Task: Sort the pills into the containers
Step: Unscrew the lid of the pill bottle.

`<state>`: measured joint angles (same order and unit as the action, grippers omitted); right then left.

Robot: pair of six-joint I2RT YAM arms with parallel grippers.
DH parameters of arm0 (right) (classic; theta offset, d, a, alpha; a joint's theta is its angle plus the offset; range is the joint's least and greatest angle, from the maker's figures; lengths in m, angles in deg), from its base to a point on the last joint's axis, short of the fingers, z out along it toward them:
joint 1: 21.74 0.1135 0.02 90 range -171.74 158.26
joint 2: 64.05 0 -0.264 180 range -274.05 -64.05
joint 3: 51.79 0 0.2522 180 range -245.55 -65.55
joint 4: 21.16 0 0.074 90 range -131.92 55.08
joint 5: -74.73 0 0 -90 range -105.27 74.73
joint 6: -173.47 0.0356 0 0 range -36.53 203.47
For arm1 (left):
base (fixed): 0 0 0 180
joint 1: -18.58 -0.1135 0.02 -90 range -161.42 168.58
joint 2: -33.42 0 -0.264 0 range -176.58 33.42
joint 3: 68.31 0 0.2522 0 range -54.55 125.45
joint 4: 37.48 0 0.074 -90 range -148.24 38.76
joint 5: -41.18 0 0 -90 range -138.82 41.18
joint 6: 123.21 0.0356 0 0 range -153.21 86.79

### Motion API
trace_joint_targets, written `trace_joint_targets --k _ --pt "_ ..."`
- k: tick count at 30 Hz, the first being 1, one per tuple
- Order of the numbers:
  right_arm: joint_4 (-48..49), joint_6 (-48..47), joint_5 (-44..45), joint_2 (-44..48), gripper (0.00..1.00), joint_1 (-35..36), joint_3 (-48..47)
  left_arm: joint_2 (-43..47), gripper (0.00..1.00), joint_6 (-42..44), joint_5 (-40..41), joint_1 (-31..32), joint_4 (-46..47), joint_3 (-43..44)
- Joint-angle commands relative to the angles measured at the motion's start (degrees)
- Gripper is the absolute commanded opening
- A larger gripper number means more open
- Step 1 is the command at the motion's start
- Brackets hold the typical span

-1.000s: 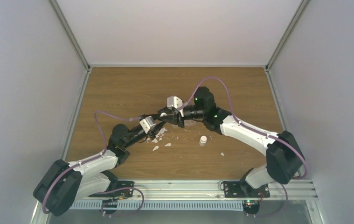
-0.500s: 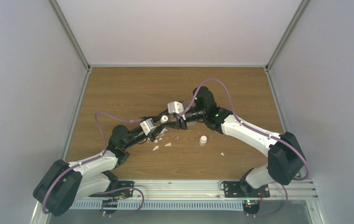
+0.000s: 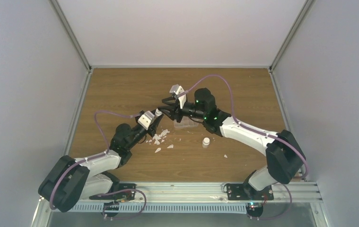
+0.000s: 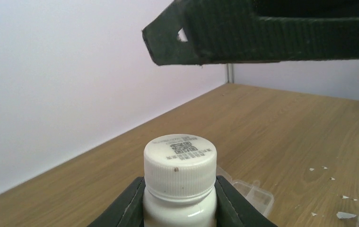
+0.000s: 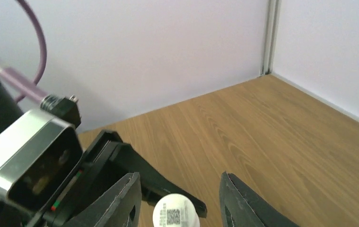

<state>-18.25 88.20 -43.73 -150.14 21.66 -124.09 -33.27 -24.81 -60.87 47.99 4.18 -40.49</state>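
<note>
Left fingers [image 4: 127,210] are clamped on vial [image 4: 179,213]; right fingers [image 5: 241,203] are spread above cap [image 4: 179,161]; uncapping stage, looks like; cap to be gripped and twisted next

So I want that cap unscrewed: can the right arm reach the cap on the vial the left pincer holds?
Probably yes: the right pincer hangs open just over the cap, nothing between them, and the left pincer grips the vial below the cap, leaving it bare.

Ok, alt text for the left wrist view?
A white cylindrical plastic vial with a ribbed cap stands clamped in the left gripper. A black finger of the right gripper hangs above it; a clear plastic organiser box lies behind on the brown wooden table.
</note>
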Motion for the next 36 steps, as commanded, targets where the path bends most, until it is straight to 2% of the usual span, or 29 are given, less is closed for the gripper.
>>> trace_joint_targets --k 1,5,13,24,36 --pt "5.97 12.91 4.79 -3.72 1.0 0.6 -1.67 -1.14 0.67 -0.06 3.22 -0.23 2.9 1.41" --pt "1.87 16.84 12.14 -7.85 1.0 1.11 -6.0 -1.15 0.67 -0.27 3.48 -0.23 3.16 1.23" --pt "0.19 20.91 16.1 -9.49 1.0 2.31 -7.56 -1.57 0.67 -0.25 4.08 -0.23 3.0 1.36" --pt "0.12 20.37 14.43 -8.97 1.0 4.05 -6.32 -3.09 0.67 -0.34 5.34 -0.23 1.94 2.54" --pt "-0.73 19.0 14.05 -8.18 1.0 5.35 -4.88 -4.14 0.68 -1.3 10.17 -0.23 -0.11 4.11"
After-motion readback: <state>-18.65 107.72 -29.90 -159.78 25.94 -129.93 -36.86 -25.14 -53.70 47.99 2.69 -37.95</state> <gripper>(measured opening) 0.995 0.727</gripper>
